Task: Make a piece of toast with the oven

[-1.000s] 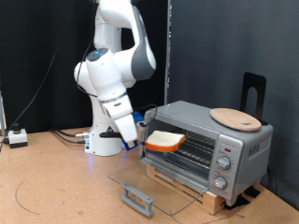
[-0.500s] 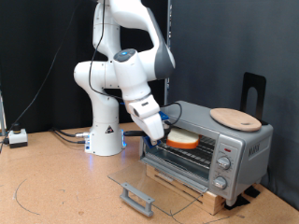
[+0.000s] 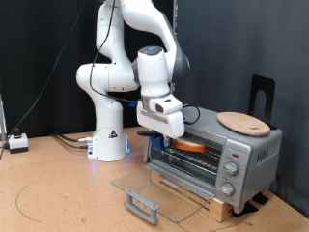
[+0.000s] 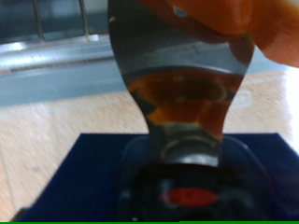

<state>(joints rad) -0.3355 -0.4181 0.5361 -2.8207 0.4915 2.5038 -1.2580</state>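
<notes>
The oven (image 3: 238,155) stands at the exterior view's right with its glass door (image 3: 162,188) folded down flat. My gripper (image 3: 180,139) is at the oven's mouth, shut on a spatula that carries the piece of toast (image 3: 191,147), whose orange-brown crust shows just inside over the wire rack. In the wrist view the spatula's metal blade (image 4: 177,84) fills the middle, with the toast's orange crust (image 4: 271,28) resting on it and oven bars (image 4: 58,19) behind.
A round light-wood board (image 3: 241,122) lies on the oven's top. A black stand (image 3: 262,93) rises behind the oven. The door handle (image 3: 142,205) juts out towards the exterior view's bottom. A white box (image 3: 17,142) and cables lie at the left.
The arm has swung to the exterior view's right, carrying the toast from in front of the oven into its opening. The hand now points down over the rack.
</notes>
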